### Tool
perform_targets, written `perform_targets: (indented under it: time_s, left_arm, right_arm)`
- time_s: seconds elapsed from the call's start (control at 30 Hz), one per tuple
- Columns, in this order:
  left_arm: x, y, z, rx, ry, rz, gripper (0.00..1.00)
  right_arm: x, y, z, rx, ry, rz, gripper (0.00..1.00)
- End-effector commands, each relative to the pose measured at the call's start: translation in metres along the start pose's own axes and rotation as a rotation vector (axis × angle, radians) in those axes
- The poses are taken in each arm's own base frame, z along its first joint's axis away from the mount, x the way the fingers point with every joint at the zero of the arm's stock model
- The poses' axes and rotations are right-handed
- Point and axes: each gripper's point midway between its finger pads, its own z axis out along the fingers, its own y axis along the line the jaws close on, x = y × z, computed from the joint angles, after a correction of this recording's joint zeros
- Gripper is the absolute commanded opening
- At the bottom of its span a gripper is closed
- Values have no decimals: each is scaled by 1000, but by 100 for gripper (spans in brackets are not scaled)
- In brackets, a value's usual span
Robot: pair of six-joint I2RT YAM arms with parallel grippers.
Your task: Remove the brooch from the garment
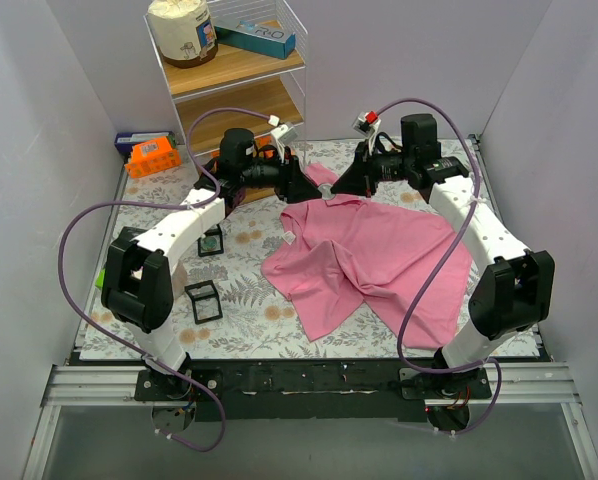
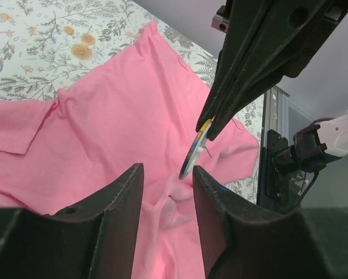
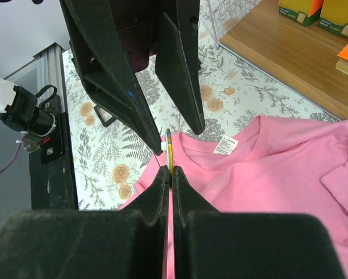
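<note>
At the far middle of the table the right gripper (image 3: pixel 169 173) has its fingers pinched tight on the brooch (image 3: pixel 169 148), holding the disc edge-on high above the pink shirt (image 1: pixel 379 260), probably to pass it to the left gripper; the left gripper (image 2: pixel 168 171) faces it from the left, fingers part-way apart and touching nothing, seemingly lined up to take the disc; the pin is free of the cloth.

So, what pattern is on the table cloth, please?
The table cloth is floral, grey ferns and orange blooms; left wrist view.
</note>
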Motion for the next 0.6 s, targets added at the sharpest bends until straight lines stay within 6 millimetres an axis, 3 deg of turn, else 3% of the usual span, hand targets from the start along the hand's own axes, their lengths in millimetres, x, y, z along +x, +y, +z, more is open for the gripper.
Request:
perform_targets:
  time_s: [0.0, 0.13, 0.57]
  left_arm:
    - [-19, -26, -7, 74, -45, 43, 37]
    - [-18, -28, -6, 95, -46, 37, 37]
    - [-12, -35, -4, 162, -31, 24, 12]
  right_arm:
    - [-14, 13, -5, -30, -41, -34, 1]
    - [-13, 10, -5, -25, -41, -24, 1]
    - [-10, 8, -3, -24, -39, -4, 1]
